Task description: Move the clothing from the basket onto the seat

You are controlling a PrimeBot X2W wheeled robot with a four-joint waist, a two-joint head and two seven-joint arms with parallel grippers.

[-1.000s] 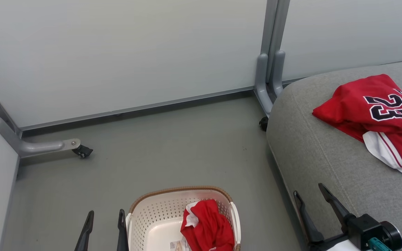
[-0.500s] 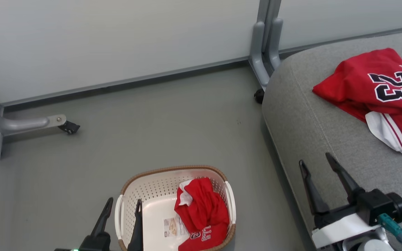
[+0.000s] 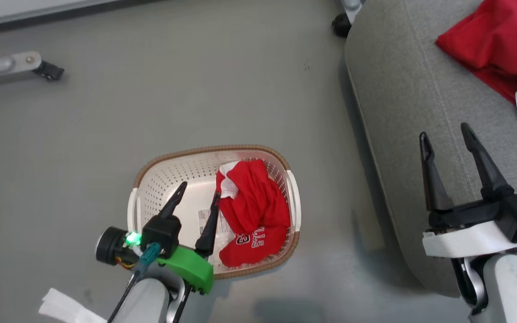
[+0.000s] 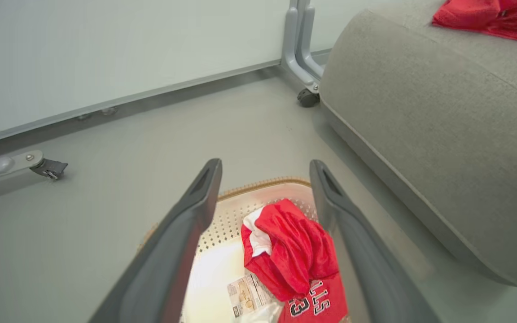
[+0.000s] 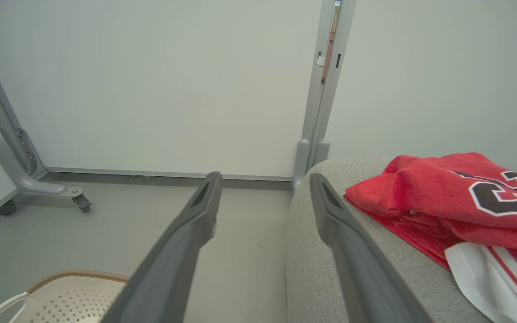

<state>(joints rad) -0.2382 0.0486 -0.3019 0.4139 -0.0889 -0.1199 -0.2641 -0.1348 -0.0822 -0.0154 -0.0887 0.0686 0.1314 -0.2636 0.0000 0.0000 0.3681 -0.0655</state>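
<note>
The cream basket (image 3: 213, 149) with its brown rim stands on the grey floor and holds a crumpled red garment (image 3: 254, 211) with white trim and lettering. My left gripper (image 3: 199, 189) hangs open over the basket's inside, its right finger just beside the garment, holding nothing. In the left wrist view the garment (image 4: 294, 251) lies between and below the open left gripper (image 4: 265, 162). The red number-23 jersey (image 3: 492, 49) lies on the grey seat (image 3: 402, 112). My right gripper (image 3: 444, 131) is open above the seat's near edge, and the jersey (image 5: 442, 197) lies to the right of it (image 5: 264, 176).
A label sticker (image 3: 204, 220) shows on the basket's bottom. A partition's wheeled foot (image 3: 47, 71) sits at the far left and a caster (image 3: 339, 24) by the seat's corner. Pale partition walls (image 5: 151, 89) close the back. Something white (image 3: 61, 305) lies near my left arm.
The head camera has tilted down, so the whole scene has shifted up. My left gripper has moved over the basket, beside the garment. The right gripper stays open over the seat's edge.
</note>
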